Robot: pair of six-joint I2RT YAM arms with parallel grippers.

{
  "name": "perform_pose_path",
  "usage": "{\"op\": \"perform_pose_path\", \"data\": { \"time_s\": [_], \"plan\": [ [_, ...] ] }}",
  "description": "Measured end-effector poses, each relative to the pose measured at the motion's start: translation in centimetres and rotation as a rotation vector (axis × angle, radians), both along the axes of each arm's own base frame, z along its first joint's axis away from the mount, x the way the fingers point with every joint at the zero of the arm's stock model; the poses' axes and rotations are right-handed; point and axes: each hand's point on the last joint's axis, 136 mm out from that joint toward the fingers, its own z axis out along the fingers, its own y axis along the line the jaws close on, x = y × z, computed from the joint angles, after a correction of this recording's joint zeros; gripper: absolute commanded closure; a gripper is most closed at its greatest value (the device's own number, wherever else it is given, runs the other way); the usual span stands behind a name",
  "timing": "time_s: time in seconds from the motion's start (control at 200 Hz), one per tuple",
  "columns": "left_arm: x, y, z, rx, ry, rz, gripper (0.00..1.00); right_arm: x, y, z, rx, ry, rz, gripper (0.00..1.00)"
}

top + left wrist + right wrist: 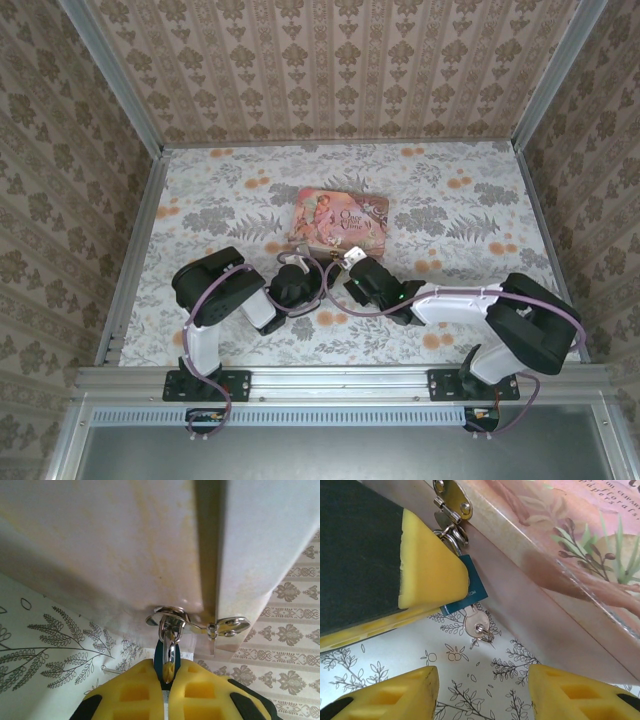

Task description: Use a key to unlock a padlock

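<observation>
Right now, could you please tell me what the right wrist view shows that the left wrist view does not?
Right wrist, not left wrist: the key poking out below the padlock, the open right pincer apart from it, and the picture on the tin. Left wrist, not right wrist: the wall and both fingers of the left pincer shut on the padlock. Both: the padlock, the hasp it hangs from, the tin's side and the floral table.

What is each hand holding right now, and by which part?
The left hand pinches the blue padlock by its body, below the shackle. The right hand holds nothing; its fingers stand apart, short of the key.
</observation>
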Motion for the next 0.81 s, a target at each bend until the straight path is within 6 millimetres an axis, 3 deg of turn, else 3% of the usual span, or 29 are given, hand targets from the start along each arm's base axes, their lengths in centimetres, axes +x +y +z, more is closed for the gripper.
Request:
{"op": "perform_pose_path", "data": {
  "time_s": [0.225,0.495,0.7,0.805],
  "plan": [
    [0.0,0.0,0.0,-0.005,0.005,0.0,1.0,0.3,0.0,-1.5,-0.052,0.013,-0.002,0.52],
    [0.0,-0.1,0.0,-0.009,0.011,0.0,1.0,1.5,0.6,-0.9,-0.063,-0.022,-0.011,0.56],
    [0.0,-0.1,0.0,-0.009,0.011,0.001,1.0,2.3,1.2,-0.8,-0.083,-0.035,-0.013,0.66],
    [0.0,-0.1,0.0,-0.01,0.011,0.001,1.0,2.4,1.3,-1.0,-0.098,-0.032,-0.005,0.76]
  ]
}}
